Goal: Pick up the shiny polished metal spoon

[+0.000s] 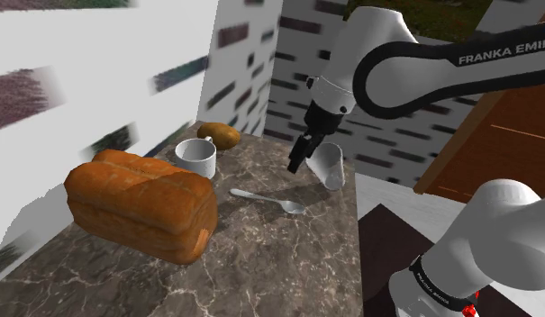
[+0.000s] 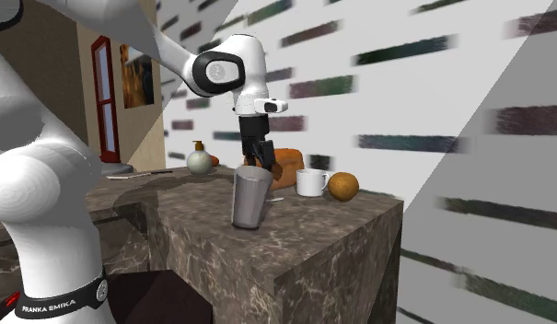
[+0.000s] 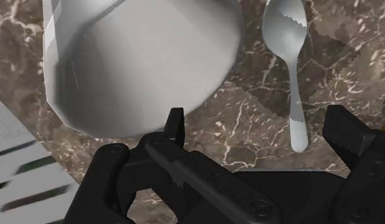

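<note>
While the gripper [image 3: 258, 124] hangs spread, the spoon [image 3: 291, 57] lies below it.

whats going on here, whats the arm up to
A white Franka arm is going after the metal spoon, which lies flat on the marble counter. Its tool hangs open just above the counter, right beside a grey cup. The wrist view shows the spoon's handle end between the spread fingers, untouched, so nothing is gripped yet. A bread loaf, a white mug and a brown round thing sit further along the counter.
</note>
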Available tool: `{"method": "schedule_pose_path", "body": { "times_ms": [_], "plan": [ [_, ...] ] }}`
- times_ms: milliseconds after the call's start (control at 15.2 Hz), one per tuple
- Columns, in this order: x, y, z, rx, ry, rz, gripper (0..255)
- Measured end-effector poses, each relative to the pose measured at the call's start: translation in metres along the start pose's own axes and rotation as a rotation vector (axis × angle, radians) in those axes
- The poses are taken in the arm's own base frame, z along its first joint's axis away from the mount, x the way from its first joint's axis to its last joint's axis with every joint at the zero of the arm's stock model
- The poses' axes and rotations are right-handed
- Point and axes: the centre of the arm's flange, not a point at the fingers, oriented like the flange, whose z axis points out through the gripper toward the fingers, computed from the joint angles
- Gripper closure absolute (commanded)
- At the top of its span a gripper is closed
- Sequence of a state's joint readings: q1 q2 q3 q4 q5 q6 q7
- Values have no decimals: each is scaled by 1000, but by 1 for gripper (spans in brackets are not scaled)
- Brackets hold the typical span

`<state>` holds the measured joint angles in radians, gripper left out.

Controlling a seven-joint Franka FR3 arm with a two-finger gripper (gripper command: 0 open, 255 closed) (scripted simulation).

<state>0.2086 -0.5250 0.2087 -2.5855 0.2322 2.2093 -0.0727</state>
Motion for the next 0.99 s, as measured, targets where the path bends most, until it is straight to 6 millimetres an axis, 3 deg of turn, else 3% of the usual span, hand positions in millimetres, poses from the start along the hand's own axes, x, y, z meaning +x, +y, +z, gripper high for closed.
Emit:
{"method": "schedule_pose_path", "body": {
  "times_ms": [462, 990],
  "plan": [
    [25, -55, 58, 42, 59, -75, 0],
    [25, -61, 100, 48, 69, -85, 0]
  ]
}}
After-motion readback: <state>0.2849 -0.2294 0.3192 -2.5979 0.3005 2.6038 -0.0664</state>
